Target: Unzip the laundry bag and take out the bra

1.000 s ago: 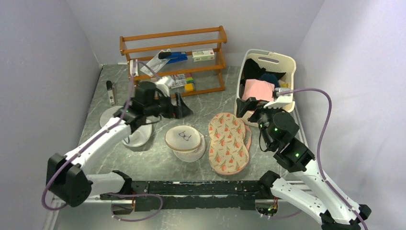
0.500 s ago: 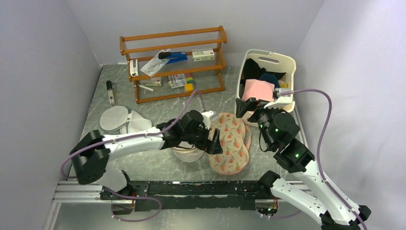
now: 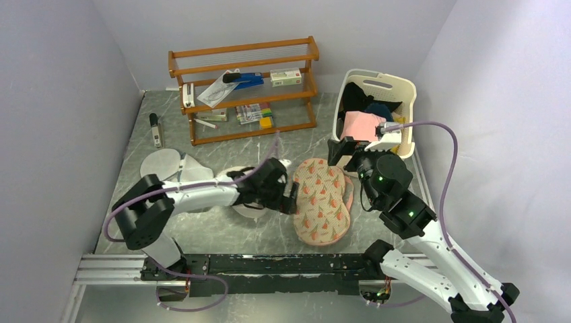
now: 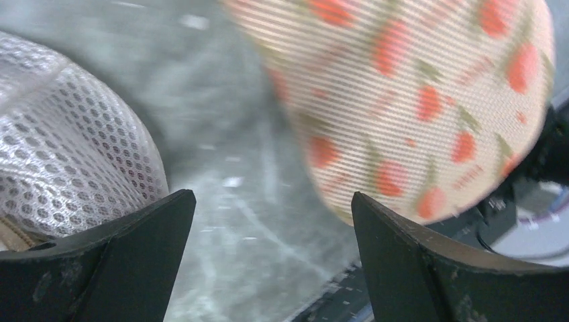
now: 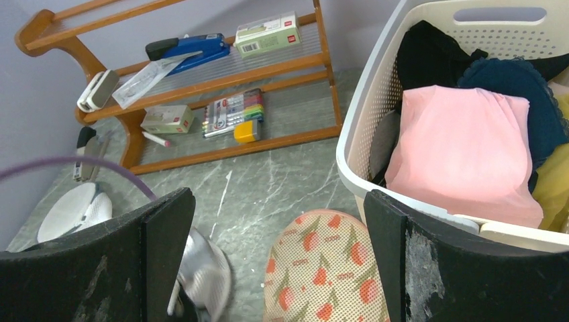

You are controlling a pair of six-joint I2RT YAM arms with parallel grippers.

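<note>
Grey marbled tabletop [image 3: 222, 232], walled in pale lilac, carries everything we see. We take as our landmark the laundry bag [image 3: 322, 202], a peach-pink, two-lobed mesh case with an orange-red leafy print. It lies flat toward the near edge, and we cannot make out its zip.

Well behind it and to its left stands the orange wooden two-shelf rack [image 3: 246, 84], with a blue stapler [image 3: 246, 79] on top. Just behind the bag and to its right sits the white perforated plastic basket [image 3: 397, 87], filled with a folded pink cloth [image 3: 360, 124] and dark garments.

The left gripper [image 3: 293, 195] is low beside the bag's left edge, its jaws spread wide with nothing between them. Its wrist camera shows the printed lobe just ahead. The right gripper [image 3: 342, 151] hangs above the bag's far end, jaws likewise parted and empty.

Just left of the bag, under the left arm, lies a round white mesh pouch [image 3: 250, 210]. Further left lie flatter white mesh rounds [image 3: 161, 165].
</note>
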